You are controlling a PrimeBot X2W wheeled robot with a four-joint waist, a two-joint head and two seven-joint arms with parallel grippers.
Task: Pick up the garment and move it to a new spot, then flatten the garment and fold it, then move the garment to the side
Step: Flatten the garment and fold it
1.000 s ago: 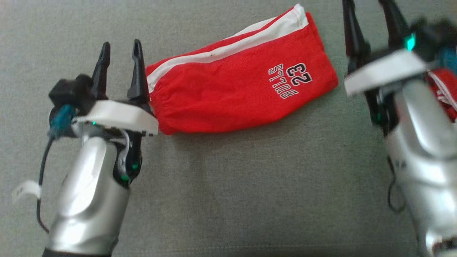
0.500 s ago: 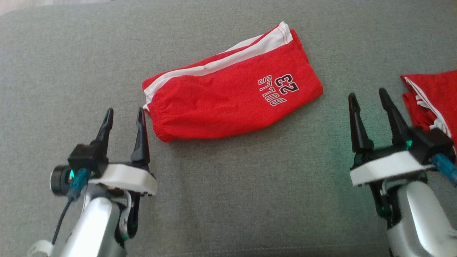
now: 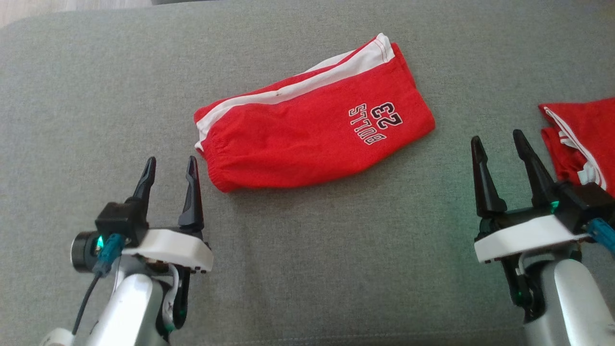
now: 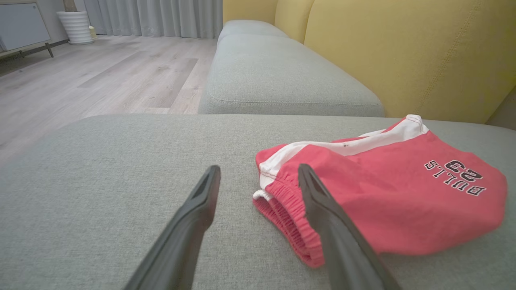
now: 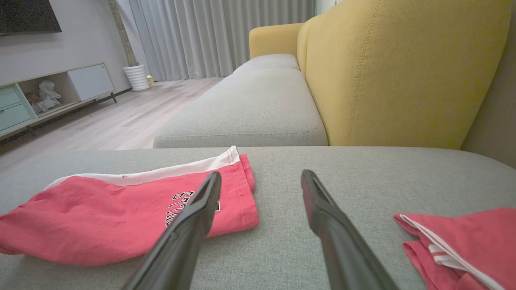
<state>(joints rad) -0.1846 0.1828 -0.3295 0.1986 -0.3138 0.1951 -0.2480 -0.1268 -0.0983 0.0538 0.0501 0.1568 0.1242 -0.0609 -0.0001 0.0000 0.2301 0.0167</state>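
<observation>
The garment (image 3: 307, 134) is a pair of red shorts with a white side stripe and "BULLS 23" print, folded flat on the grey cushion (image 3: 336, 269). It also appears in the left wrist view as the garment (image 4: 387, 193) and in the right wrist view as the garment (image 5: 121, 213). My left gripper (image 3: 171, 166) hovers open just left of and nearer than the waistband end, holding nothing. My right gripper (image 3: 497, 139) stands open to the right of the hem end, apart from the cloth.
A second red and white garment (image 3: 581, 139) lies at the right edge, close to my right gripper. The yellow sofa backrest (image 5: 403, 72) rises beyond the cushion. Another grey seat cushion (image 4: 278, 76) and wooden floor (image 4: 100, 76) lie past the far edge.
Both arms have drawn back from the shorts toward the near side, still open. The head camera has shifted, so the shorts sit lower in view and the cushion's far edge shows.
</observation>
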